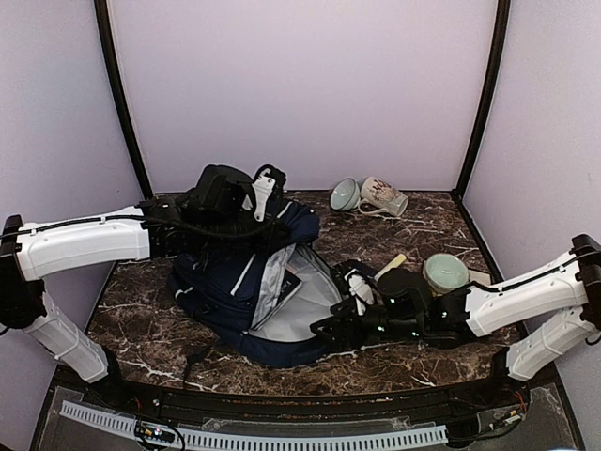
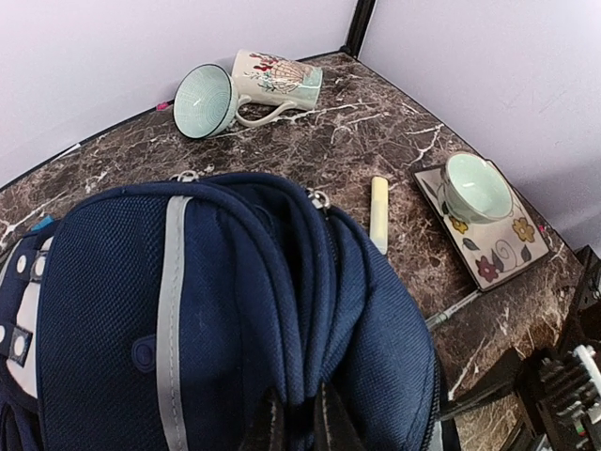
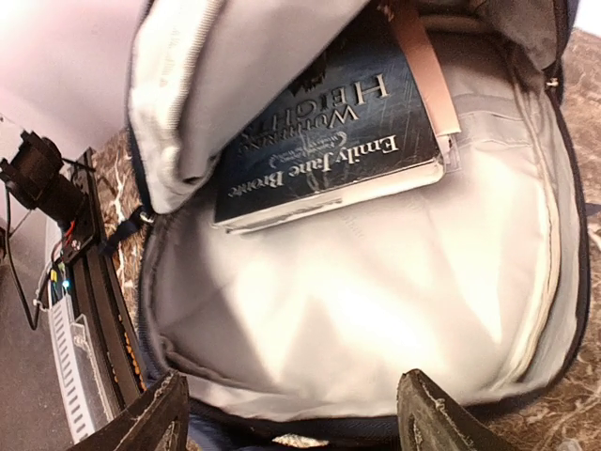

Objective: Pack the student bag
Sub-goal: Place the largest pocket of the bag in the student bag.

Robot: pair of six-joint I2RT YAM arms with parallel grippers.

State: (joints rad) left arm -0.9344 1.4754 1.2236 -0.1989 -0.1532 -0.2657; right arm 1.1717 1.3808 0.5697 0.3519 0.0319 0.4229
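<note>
bag: the navy bag (image 1: pixel 225 287) (image 2: pixel 244 310) (image 3: pixel 357 282) lies on the tabletop (image 1: pixel 423 230) at mid-table, a little toward 9 o'clock.
bag axis: in the top view its long axis seems to run from about 10 to 4 o'clock. The far, upper end is bunched and lifted.
bag mouth: the main compartment is unzipped and gapes toward 4 o'clock, showing pale grey lining. The navy front with its grey stripe faces up and toward 9 o'clock.
left gripper: the left gripper (image 1: pixel 265 209) (image 2: pixel 299 427) is at the bag's raised 12 o'clock end. It is pinched nearly closed on a fold of the navy fabric and holds that flap up off the lining.
right gripper: the right gripper (image 1: pixel 343 315) (image 3: pixel 293 409) is at the 4 o'clock lip of the mouth. Its fingers are spread wide and nothing is between them. They point into the compartment.
book: a dark paperback (image 1: pixel 286 282) (image 3: pixel 329 122), titled Wuthering Heights, lies inside against the lining at the deep end, partly under the lifted flap.
mug: a patterned mug (image 1: pixel 385 197) (image 2: pixel 277 75) lies on its side at 1 o'clock, apart from the bag.
bowl: a teal bowl (image 1: pixel 345 194) (image 2: pixel 205 101) is tipped on its side just beside the mug.
cup: a pale green cup (image 1: pixel 446 272) (image 2: pixel 477 185) stands upright at 3 o'clock on a flowered square plate (image 2: pixel 498 249).
stick: a short yellow stick (image 1: pixel 390 266) (image 2: pixel 378 211) lies between the bag and the plate.
</note>
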